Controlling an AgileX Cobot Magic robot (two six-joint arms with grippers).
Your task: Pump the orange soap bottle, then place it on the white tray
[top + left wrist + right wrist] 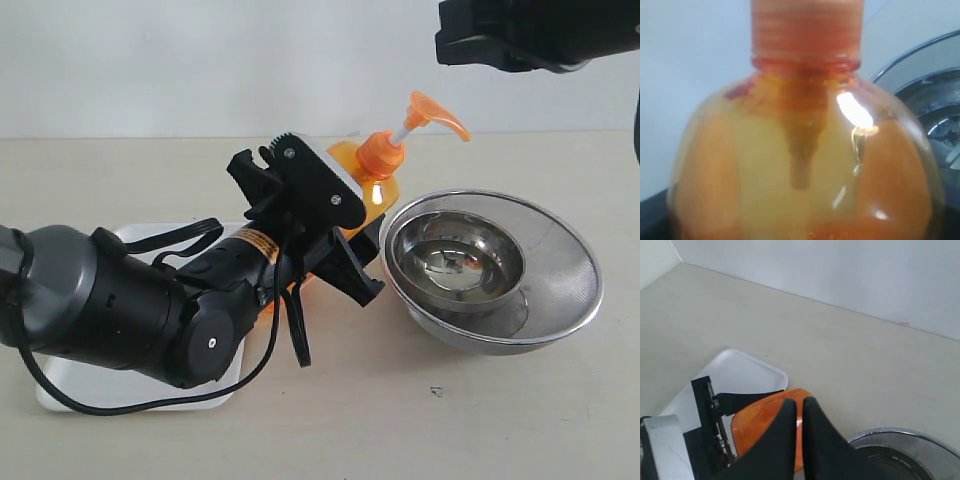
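The orange soap bottle (378, 178) stands a little tilted between the white tray (62, 392) and the bowls, its pump head (432, 108) up on a white stem. My left gripper (335, 225) is shut on the bottle's body and hides its lower half. In the left wrist view the bottle (800, 165) fills the picture and my fingers show dark at its lower left and right edges. My right gripper (520, 38) hangs shut and empty, high above the pump. In the right wrist view its fingertips (799, 407) are pressed together over the bottle (757, 420). The tray (737, 372) lies beside the bottle.
Nested round steel bowls (495, 270) sit right next to the bottle on its right, also seen as bowls (935, 95) and bowls (912, 450). My left arm (110, 300) and its cable lie over most of the tray. A pale wall runs behind the table.
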